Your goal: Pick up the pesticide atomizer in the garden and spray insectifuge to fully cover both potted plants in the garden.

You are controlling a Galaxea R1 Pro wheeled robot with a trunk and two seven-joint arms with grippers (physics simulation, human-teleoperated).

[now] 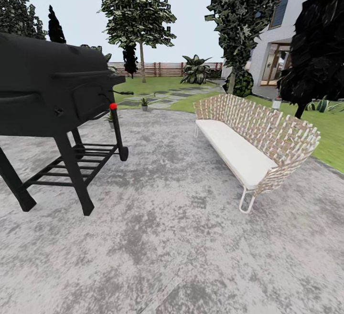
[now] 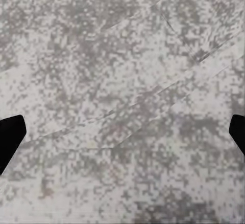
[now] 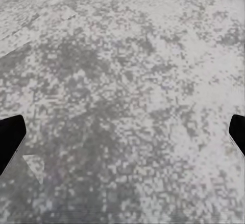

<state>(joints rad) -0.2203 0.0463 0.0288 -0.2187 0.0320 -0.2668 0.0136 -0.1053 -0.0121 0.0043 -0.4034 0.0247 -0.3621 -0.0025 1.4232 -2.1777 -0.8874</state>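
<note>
A small potted plant (image 1: 144, 103) with green leaves stands at the patio's far edge, by the stepping stones. A second potted plant (image 1: 110, 118) peeks out behind the grill's red-tipped handle, mostly hidden. I cannot make out the pesticide atomizer. A small pale upright thing (image 1: 276, 102) behind the sofa is too small to identify. In the left wrist view my left gripper (image 2: 122, 132) is open over bare speckled paving, its black fingertips (image 2: 10, 137) at the picture's edges. My right gripper (image 3: 122, 134) is likewise open above the paving, holding nothing.
A large black barrel grill (image 1: 52, 94) on legs stands on the patio (image 1: 172, 237) to the left. A wicker sofa (image 1: 258, 137) with a white cushion sits on the right. Lawn, stepping stones (image 1: 167, 98), trees, a wooden fence (image 1: 157, 69) and a house lie beyond.
</note>
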